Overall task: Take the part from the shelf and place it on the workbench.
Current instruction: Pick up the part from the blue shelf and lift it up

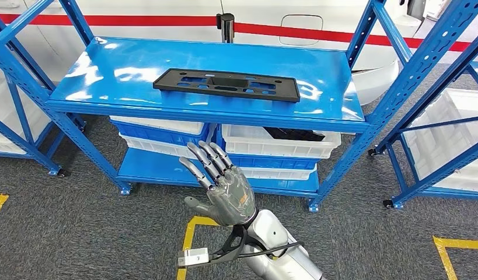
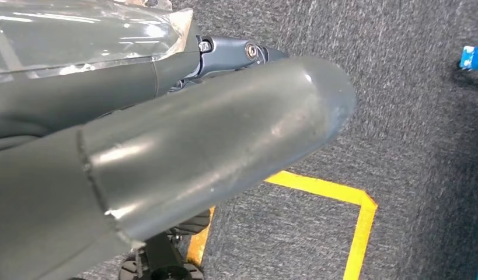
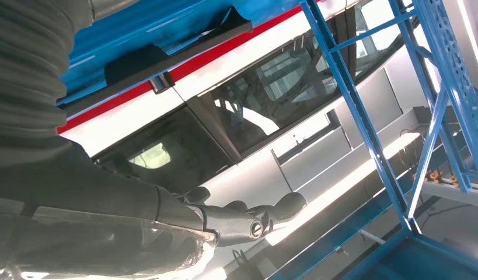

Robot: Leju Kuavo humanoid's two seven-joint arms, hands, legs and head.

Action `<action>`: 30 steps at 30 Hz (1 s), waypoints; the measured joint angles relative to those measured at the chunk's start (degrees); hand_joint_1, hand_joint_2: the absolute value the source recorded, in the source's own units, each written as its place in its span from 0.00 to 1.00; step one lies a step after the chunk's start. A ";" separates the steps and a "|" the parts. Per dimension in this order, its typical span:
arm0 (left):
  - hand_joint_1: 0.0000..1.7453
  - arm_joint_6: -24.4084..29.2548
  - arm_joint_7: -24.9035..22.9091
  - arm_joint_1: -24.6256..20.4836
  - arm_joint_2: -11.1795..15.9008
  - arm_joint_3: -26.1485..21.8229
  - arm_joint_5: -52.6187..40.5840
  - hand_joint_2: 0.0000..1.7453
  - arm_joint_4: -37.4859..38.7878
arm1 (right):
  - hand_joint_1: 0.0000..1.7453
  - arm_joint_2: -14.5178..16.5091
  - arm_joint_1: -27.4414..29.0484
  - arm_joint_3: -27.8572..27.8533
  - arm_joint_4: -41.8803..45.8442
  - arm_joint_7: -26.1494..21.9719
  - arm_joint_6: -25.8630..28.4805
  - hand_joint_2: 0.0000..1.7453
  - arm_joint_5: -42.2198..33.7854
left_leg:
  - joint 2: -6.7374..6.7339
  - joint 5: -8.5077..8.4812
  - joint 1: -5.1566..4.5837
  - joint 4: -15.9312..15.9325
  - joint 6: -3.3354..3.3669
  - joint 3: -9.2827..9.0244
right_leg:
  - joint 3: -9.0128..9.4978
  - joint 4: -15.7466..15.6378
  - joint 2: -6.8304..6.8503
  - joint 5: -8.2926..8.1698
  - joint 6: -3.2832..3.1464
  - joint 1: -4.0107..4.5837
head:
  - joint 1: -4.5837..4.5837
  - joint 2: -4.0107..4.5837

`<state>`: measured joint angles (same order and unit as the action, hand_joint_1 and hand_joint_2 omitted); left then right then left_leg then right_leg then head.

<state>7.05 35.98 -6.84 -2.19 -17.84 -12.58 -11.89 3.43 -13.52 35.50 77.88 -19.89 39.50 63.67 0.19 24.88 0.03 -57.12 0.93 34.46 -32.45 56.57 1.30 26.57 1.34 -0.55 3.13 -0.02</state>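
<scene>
While the flat black plastic part [image 1: 226, 84] lies on the blue metal shelf [image 1: 108, 87], the right hand [image 1: 222, 185] hovers below it, fingers spread, holding nothing. Whether the left hand [image 2: 166, 151] is spread or closed, I cannot tell.

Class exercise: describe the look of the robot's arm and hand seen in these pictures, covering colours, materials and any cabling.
The right hand is dark grey and rubbery, with slim segmented metal fingers and an orange mark on its back. The silver arm carries a black cable and a small white camera at the wrist.
</scene>
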 joint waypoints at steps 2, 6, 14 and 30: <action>0.00 0.17 0.04 -0.10 -0.01 0.00 -0.08 0.00 0.00 | 0.00 0.00 -0.04 0.00 0.00 -0.30 0.00 1.00 -0.13 | 0.00 0.01 -0.01 -0.02 0.01 0.01 | 0.01 -0.01 0.00 -0.01 0.01 -0.01 | 0.00 0.00; 0.00 0.80 -0.13 -0.18 -0.03 -0.01 -0.44 0.00 0.00 | 0.00 0.00 -0.07 -0.01 0.00 -0.89 -0.01 1.00 -0.66 | 0.00 0.10 -0.08 -0.23 0.14 0.10 | 0.04 -0.06 0.00 -0.04 0.07 -0.46 | 0.00 0.00; 0.00 1.86 -0.94 -0.34 -0.09 -0.43 -0.49 0.00 -0.02 | 0.00 0.43 -0.20 -0.44 -0.02 -2.70 0.02 1.00 -1.67 | 0.03 -0.26 0.39 0.59 1.49 -0.49 | -0.86 2.43 -0.26 1.55 0.43 -0.75 | 0.06 0.00; 0.00 2.10 -1.10 -0.65 -0.37 -0.75 -0.56 0.00 -0.05 | 0.00 0.43 -0.23 -0.80 -0.39 -2.82 0.01 1.00 -1.91 | 0.49 2.93 1.21 -4.38 -1.65 1.23 | 0.60 0.90 -1.24 0.82 -1.65 -1.06 | 0.03 0.00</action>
<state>9.16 34.88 -7.50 -2.56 -18.59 -13.14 -11.94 3.86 -13.75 34.69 77.49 -22.71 39.51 61.76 0.69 27.81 1.24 -61.50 -0.72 35.69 -31.85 57.47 0.06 27.39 -0.32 -1.61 3.16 -0.02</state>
